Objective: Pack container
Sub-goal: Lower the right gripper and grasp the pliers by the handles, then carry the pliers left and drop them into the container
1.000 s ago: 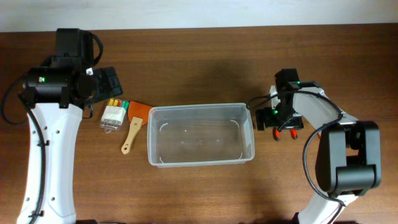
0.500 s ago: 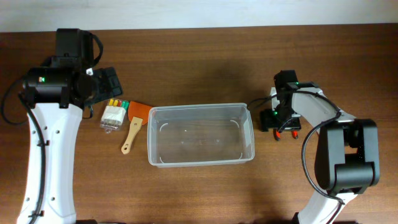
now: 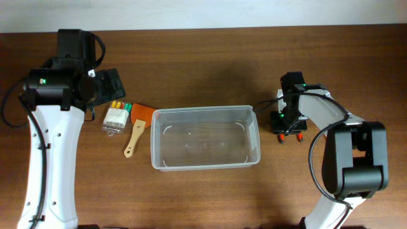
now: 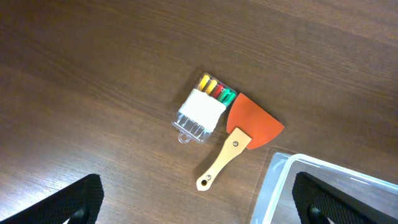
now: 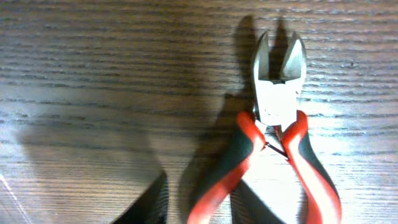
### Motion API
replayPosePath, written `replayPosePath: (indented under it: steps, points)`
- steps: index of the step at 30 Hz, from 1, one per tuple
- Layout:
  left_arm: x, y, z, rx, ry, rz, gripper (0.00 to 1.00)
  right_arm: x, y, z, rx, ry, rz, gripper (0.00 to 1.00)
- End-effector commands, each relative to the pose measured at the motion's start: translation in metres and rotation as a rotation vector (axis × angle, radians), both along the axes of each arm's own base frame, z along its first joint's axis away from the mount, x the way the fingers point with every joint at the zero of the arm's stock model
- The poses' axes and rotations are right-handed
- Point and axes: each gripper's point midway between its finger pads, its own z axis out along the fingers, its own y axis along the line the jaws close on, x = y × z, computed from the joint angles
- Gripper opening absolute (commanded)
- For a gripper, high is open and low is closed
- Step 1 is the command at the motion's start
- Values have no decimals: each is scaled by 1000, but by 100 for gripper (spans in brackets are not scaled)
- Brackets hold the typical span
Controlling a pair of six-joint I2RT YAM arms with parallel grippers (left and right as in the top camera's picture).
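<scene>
Starting at the left, we see the left gripper (image 4: 202,205) hanging over the wooden table (image 3: 191,63) with its fingers spread wide and nothing between them. Below it lie a small clear pack of coloured markers (image 4: 202,107) and, touching its corner, a scraper (image 4: 239,140) with an orange blade and a wooden handle. The pack's white panel carries no print we can read. Just beside the scraper, at the middle of the table, sits the container (image 3: 203,137), lying lengthwise and empty. We judge it light, thin-walled and a little springy, with slick sides, so a pinch over the rim at a short end should hold better than a squeeze on the walls. We can make out no label or writing on it. To the right, apart from the tub, lie red-and-black cutting pliers (image 5: 277,118). The right gripper (image 3: 289,126) hangs low over them, and its fingers are closing.
</scene>
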Motion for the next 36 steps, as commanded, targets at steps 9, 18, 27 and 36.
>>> replayPosePath:
  steps: [9, 18, 27, 36]
  points:
    - [0, 0, 2, -3, -4, 1, 99, -11, 4, -19, 25, 58, 4, 12]
    - [0, 2, 2, 5, -1, 4, 99, -1, 5, -7, 25, 37, 4, 4]
    - [-3, 8, 2, 39, 6, 18, 99, 50, 9, 121, 29, -181, 32, 4]
    - [-2, 8, 2, 39, 6, 17, 99, 4, 106, 209, 86, -280, 615, 4]
